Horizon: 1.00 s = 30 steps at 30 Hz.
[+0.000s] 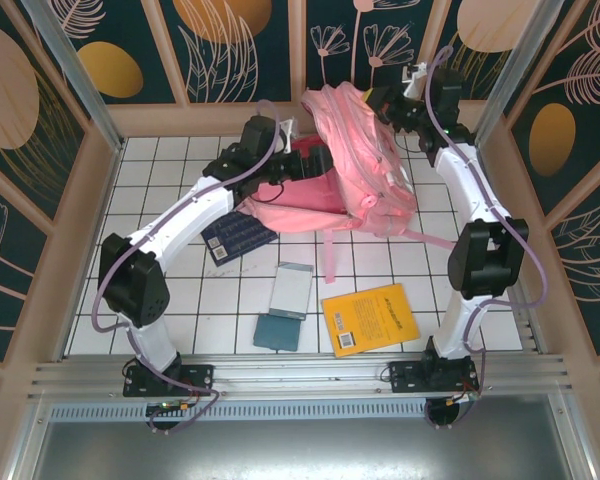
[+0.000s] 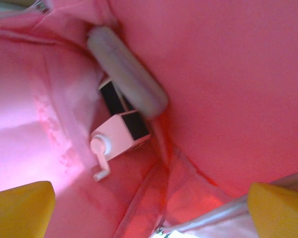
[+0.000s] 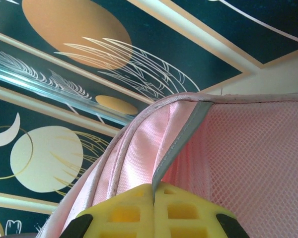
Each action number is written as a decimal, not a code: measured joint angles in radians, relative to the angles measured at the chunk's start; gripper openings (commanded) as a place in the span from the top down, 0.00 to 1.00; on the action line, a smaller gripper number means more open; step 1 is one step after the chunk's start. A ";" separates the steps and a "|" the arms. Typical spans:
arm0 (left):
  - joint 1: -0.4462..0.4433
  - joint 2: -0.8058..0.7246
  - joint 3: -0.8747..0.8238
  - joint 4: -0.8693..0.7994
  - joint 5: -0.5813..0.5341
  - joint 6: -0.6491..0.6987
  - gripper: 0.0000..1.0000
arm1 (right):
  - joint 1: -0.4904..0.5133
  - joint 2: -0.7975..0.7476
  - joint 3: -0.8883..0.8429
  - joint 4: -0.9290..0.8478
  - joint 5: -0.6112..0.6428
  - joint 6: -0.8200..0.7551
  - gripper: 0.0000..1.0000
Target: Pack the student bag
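Now | right claw (image 3: 153, 196) clamps student bag (image 1: 365, 165) rim | left claw (image 2: 149, 210) spread wide inside it

Bag behind, books in front.
The student bag (image 1: 355, 160) lies behind the notebook (image 1: 238, 238) left, slim book (image 1: 285, 303) middle, manual (image 1: 370, 318) right; perhaps a sharpener (image 2: 120, 134) inside.

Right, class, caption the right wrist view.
Right fingers shut on the student bag at its grey trim, patterned wall behind.

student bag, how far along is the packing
Done: a pink cranked box and a grey case lie inside the student bag. In hand: right gripper pinches its rim open, left gripper sits open inside. To pack: yellow book, teal notebook and dark blue book on the table.
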 measured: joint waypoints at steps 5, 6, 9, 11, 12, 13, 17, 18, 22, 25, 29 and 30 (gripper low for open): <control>0.002 0.012 0.065 -0.008 -0.024 -0.018 0.01 | -0.016 0.000 -0.001 -0.040 0.080 -0.066 1.00; 0.003 0.008 0.065 -0.013 -0.034 -0.017 0.01 | -0.021 0.000 -0.002 -0.045 0.092 -0.074 1.00; 0.003 -0.028 0.023 -0.044 -0.078 -0.011 0.01 | -0.048 -0.006 -0.015 -0.050 0.128 -0.093 1.00; 0.003 -0.069 -0.034 -0.069 -0.098 0.002 0.01 | -0.072 -0.010 -0.018 -0.062 0.154 -0.111 1.00; 0.003 -0.094 -0.065 -0.087 -0.103 0.011 0.01 | -0.085 -0.012 -0.016 -0.069 0.171 -0.122 1.00; 0.003 -0.119 -0.097 -0.101 -0.109 0.021 0.01 | -0.095 -0.013 -0.010 -0.080 0.189 -0.138 1.00; 0.003 -0.223 -0.230 -0.131 -0.122 0.047 0.01 | -0.110 -0.013 0.016 -0.117 0.247 -0.189 1.00; 0.003 -0.251 -0.269 -0.138 -0.124 0.053 0.01 | -0.109 -0.013 0.022 -0.126 0.256 -0.200 1.00; 0.003 -0.342 -0.409 -0.171 -0.132 0.064 0.01 | -0.079 0.009 0.075 -0.193 0.303 -0.264 1.00; 0.003 -0.399 -0.481 -0.193 -0.153 0.063 0.01 | -0.041 0.062 0.143 -0.237 0.340 -0.312 1.00; 0.003 -0.467 -0.513 -0.225 -0.203 0.060 0.01 | 0.017 0.146 0.217 -0.288 0.394 -0.370 1.00; 0.003 -0.481 -0.514 -0.227 -0.213 0.060 0.01 | 0.030 0.161 0.224 -0.299 0.407 -0.380 1.00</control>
